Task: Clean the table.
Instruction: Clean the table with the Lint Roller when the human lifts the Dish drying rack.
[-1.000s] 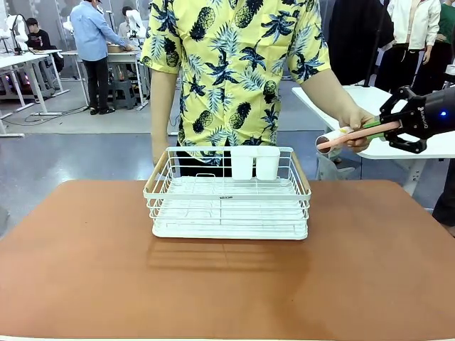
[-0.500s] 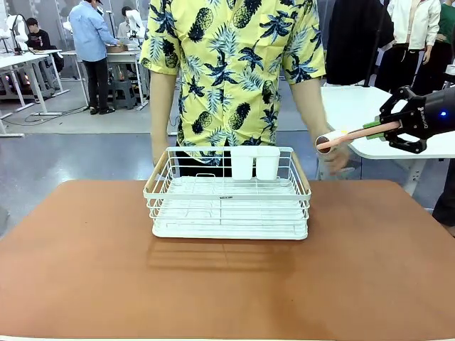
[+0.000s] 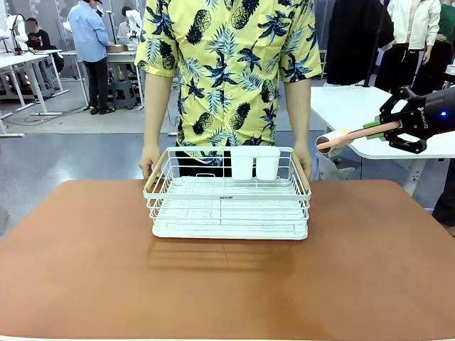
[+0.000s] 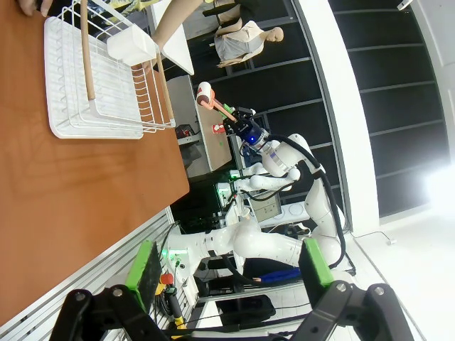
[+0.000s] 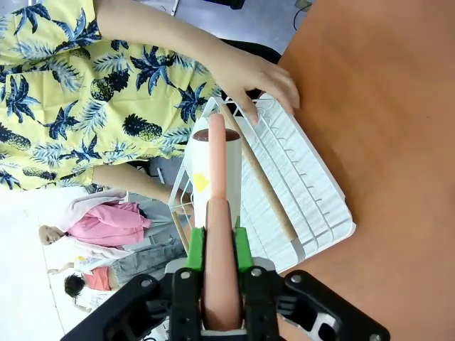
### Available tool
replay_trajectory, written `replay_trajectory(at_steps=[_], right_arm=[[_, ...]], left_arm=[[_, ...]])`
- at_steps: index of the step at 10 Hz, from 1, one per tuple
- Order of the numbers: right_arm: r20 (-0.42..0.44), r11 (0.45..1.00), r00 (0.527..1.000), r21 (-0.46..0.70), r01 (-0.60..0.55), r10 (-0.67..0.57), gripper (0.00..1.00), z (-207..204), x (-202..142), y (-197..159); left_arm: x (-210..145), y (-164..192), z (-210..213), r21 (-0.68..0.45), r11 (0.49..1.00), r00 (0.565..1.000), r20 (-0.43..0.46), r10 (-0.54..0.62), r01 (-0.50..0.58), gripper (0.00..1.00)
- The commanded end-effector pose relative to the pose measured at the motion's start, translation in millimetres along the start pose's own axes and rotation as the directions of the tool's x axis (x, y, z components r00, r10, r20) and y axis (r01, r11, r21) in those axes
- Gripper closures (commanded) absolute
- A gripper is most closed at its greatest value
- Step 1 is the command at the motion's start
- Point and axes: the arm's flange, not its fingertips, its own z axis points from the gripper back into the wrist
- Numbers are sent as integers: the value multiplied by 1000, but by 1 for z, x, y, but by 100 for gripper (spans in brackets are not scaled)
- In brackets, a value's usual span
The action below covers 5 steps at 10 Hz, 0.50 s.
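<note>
Pads point(image 5: 195, 249) of the right tool point(image 5: 219, 250) are clenched on the pink handle of a lint roller point(image 5: 213, 170). The handle runs straight out between them, and the white roll sits at its far end. In the front view this tool hangs raised at the right side, higher than the rack's rim. The roller points toward picture left, and its head is in the air near the person's left hand point(image 3: 302, 162) but apart from it.

The left tool point(image 4: 229, 268) is released. Its two green pads stand wide apart with nothing between them, and it is off the near edge of the surface point(image 3: 227, 291).

That surface, reddish-brown and matte, fills the lower part of the front view. A white wire rack point(image 3: 227, 195) stands on its far middle part, and a white cup holder point(image 3: 254, 162) hangs inside the rack's far wall. The person stands behind the rack in a yellow pineapple-print shirt. The person's right hand point(image 3: 150, 160) is at the rack's picture-left end and the left hand at the other end. In the right wrist view the left hand's fingers lie on the rim by a wooden handle point(image 5: 259, 181).
</note>
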Motion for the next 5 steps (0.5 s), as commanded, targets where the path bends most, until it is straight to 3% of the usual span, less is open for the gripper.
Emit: replay_trajectory(at_steps=[1, 5], right_arm=[[0, 1000, 1000, 1, 2, -2, 100, 0, 0, 0], [0, 1000, 1000, 1, 2, -2, 100, 0, 0, 0]], left_arm=[[-1, -2, 3, -18, 1000, 1000, 2, -8, 8, 0], [-1, -2, 3, -18, 1000, 1000, 2, -8, 8, 0]])
